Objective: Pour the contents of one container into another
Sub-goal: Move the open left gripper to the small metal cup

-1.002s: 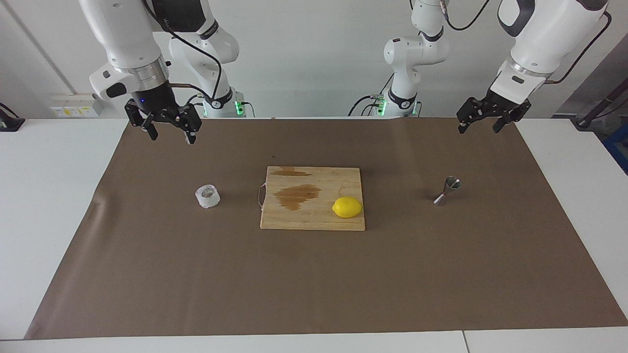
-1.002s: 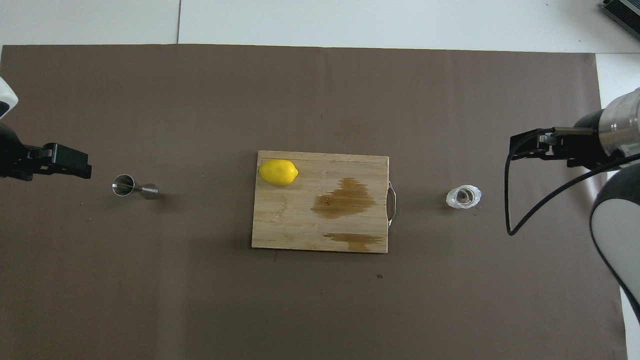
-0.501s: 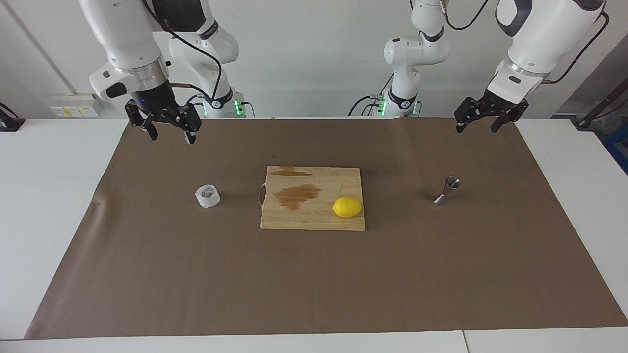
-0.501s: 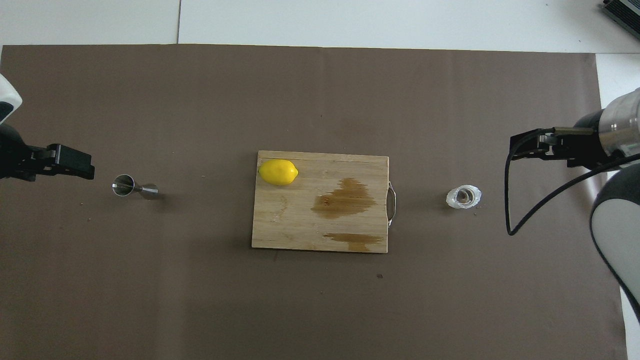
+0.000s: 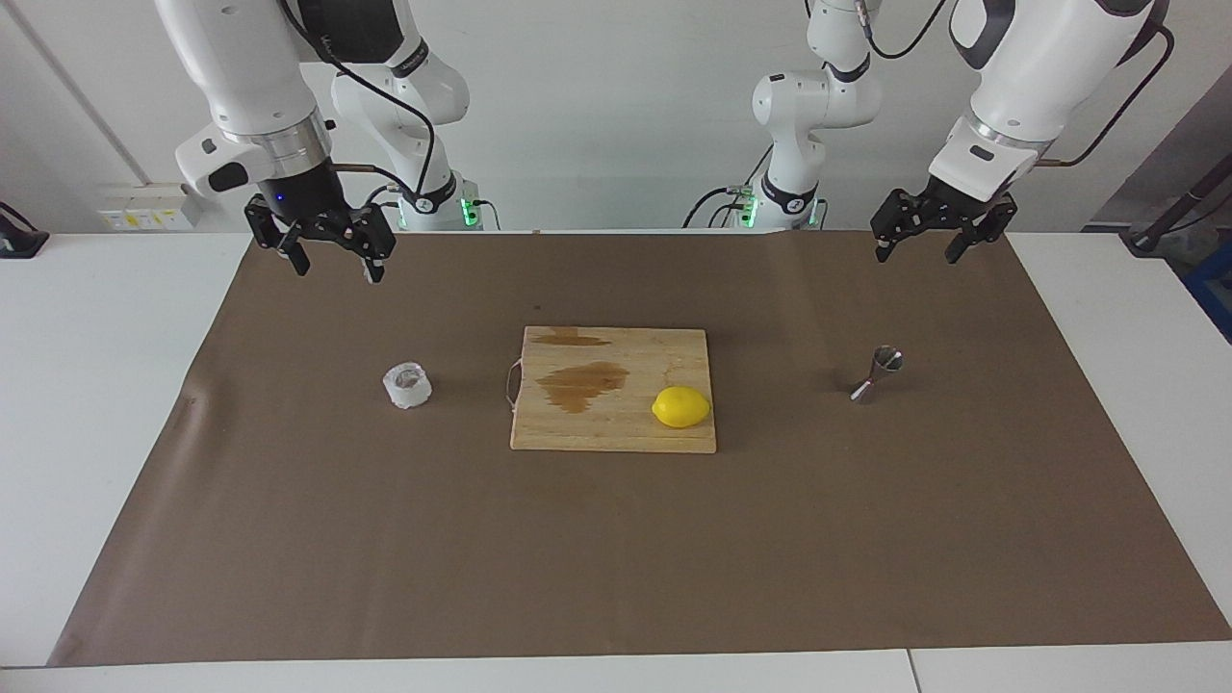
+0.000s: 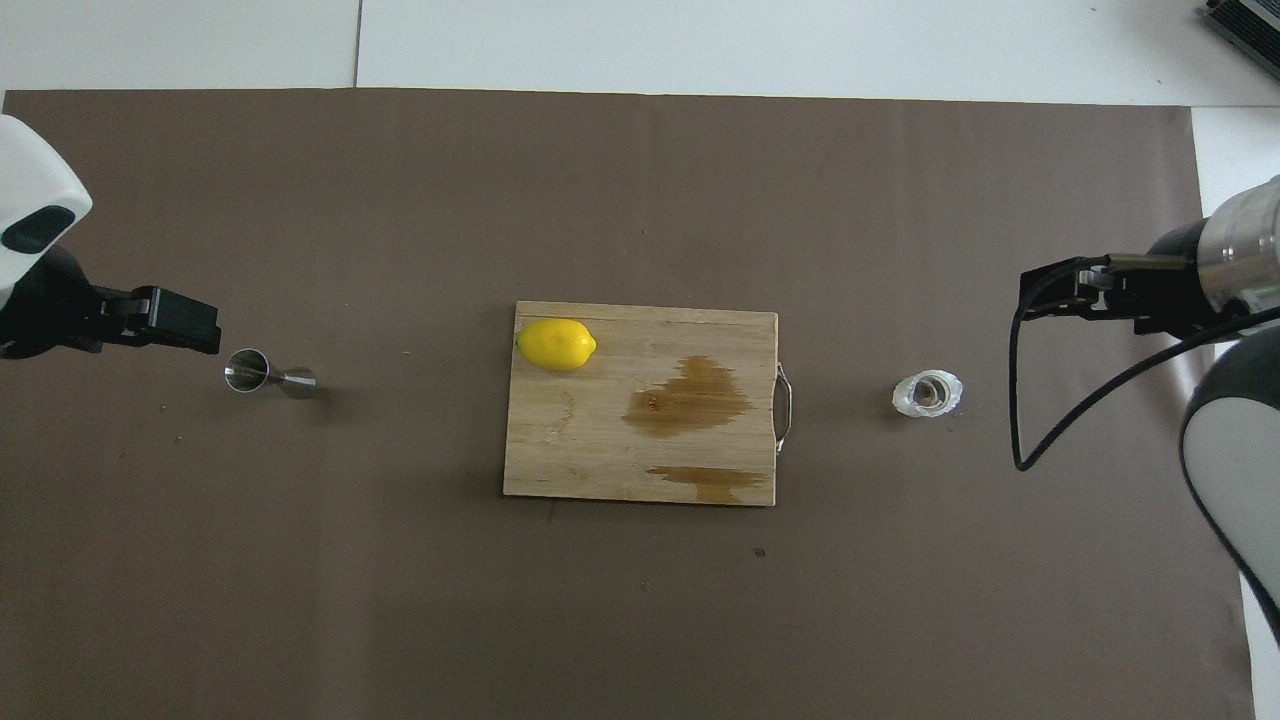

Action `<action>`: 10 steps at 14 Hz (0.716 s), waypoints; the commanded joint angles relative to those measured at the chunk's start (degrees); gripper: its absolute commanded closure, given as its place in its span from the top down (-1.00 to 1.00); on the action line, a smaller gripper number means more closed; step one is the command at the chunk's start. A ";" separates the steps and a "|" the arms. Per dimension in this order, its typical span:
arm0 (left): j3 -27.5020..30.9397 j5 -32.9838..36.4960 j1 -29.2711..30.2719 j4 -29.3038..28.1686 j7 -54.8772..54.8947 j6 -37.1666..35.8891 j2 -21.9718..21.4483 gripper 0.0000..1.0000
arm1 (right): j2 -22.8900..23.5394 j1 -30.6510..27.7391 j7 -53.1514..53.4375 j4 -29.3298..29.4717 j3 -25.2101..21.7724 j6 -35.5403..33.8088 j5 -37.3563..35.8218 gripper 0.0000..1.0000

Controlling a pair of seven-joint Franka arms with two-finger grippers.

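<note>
The container to pour from, a small whitish crinkled cup [image 5: 407, 384] [image 6: 927, 393], stands on the brown paper toward the right arm's end. The steel hourglass jigger [image 5: 876, 375] [image 6: 268, 373] stands upright toward the left arm's end. My right gripper [image 5: 332, 258] [image 6: 1050, 290] hangs open and empty in the air over the paper near the cup, touching nothing. High over the paper close to the jigger, my left gripper [image 5: 916, 250] [image 6: 185, 333] is also open and empty.
A wooden cutting board [image 5: 616, 435] [image 6: 600, 450] with dark wet stains and a metal handle lies in the middle between cup and jigger. A yellow lemon [image 5: 681, 406] [image 6: 557, 344] rests on its corner toward the jigger. Brown paper [image 5: 616, 558] covers most of the white table.
My left arm has swung its gripper toward the table's middle, closer to over the jigger. The right arm, cup, jigger and lemon have stayed put.
</note>
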 commanded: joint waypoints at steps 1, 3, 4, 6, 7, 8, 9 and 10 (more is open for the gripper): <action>0.36 0.98 0.38 -1.02 -1.93 0.54 -1.00 1.00 | 0.46 -0.87 -1.17 1.00 0.37 -1.06 1.52 1.00; 0.45 -0.15 2.74 -3.56 -3.00 -0.16 -2.23 1.00 | 0.46 -0.87 -1.17 1.00 0.37 -1.06 1.52 1.00; 0.45 -0.86 3.88 -4.27 -3.52 -1.03 -2.50 1.00 | 0.46 -0.87 -1.17 1.00 0.37 -1.06 1.52 1.00; 0.54 -1.65 5.47 -4.89 -3.61 -1.22 -2.15 1.00 | 0.46 -0.95 -1.17 1.00 0.37 -1.06 1.52 1.00; 0.54 -3.57 7.31 -5.50 -3.61 -1.30 -1.63 1.00 | 0.46 -0.87 -1.17 1.00 0.37 -1.06 1.52 1.00; 0.63 -5.94 9.24 -7.07 -3.61 -0.78 -1.27 1.00 | 0.46 -0.95 -1.17 1.00 0.37 -1.06 1.52 1.00; 0.63 -7.18 10.30 -8.74 -3.70 -0.43 -0.83 1.00 | 0.46 -0.87 -1.17 1.00 0.28 -1.06 1.52 1.00; 0.63 -8.41 11.88 -9.89 -3.70 0.01 -0.31 1.00 | 0.46 -0.87 -1.17 1.00 0.37 -1.06 1.52 1.00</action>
